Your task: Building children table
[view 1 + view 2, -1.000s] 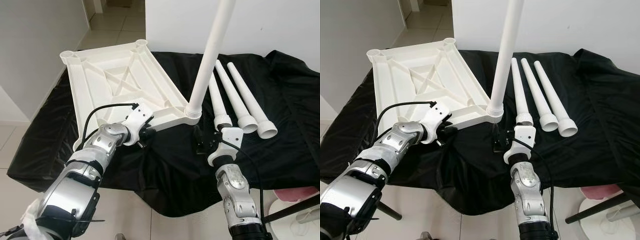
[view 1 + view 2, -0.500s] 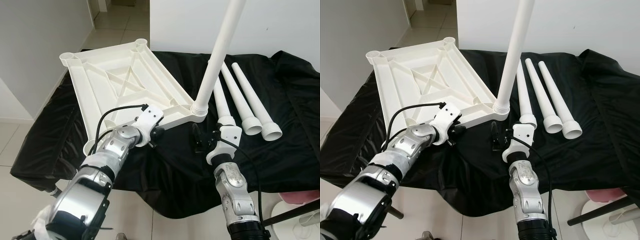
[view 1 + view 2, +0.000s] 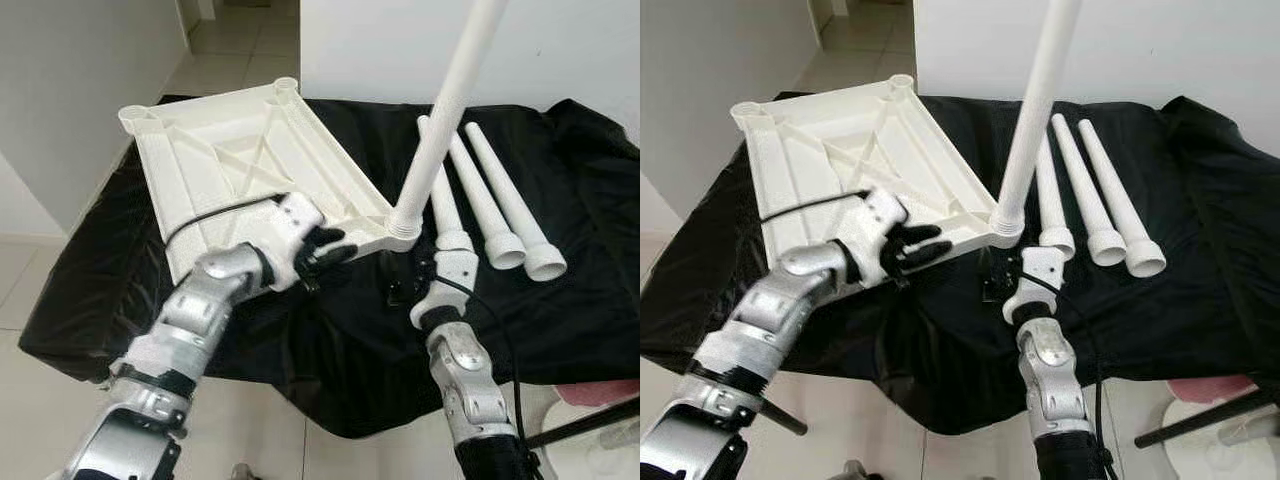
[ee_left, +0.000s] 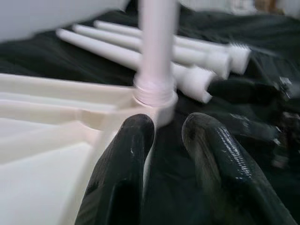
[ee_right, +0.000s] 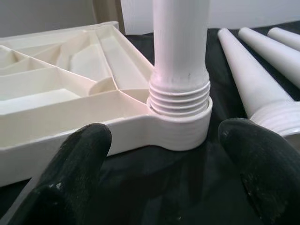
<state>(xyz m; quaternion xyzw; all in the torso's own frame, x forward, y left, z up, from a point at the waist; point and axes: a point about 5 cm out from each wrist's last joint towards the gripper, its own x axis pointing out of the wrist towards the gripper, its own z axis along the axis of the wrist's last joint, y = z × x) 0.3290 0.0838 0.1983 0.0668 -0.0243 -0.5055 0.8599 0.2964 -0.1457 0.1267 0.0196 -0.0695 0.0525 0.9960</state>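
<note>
One white ribbed plastic tabletop (image 3: pixel 240 170) lies upside down on the black cloth (image 3: pixel 330 330) covering the table, its near edge lying flat. Above its near edge moves the left end effector (image 3: pixel 330 248), its black fingers (image 4: pixel 122 164) a little apart and clear of the thin rim. Just beyond, a long white tapered plastic leg (image 3: pixel 450 110) stands in the near right corner socket (image 5: pixel 180 126), leaning slightly, with several threads showing above the socket, so it looks only partly screwed in. Below that corner hovers the right end effector (image 3: pixel 998 278), fingers (image 5: pixel 75 159) spread wide to either side of the socket and touching nothing. Three loose white tapered legs (image 3: pixel 485 205) lie side by side to the right.

To seat the leg well, the tabletop should be held steady while the leg is straightened, then turned until the threads disappear; forcing it while tilted risks cross-threading. No brand, label or writing is readable anywhere.
</note>
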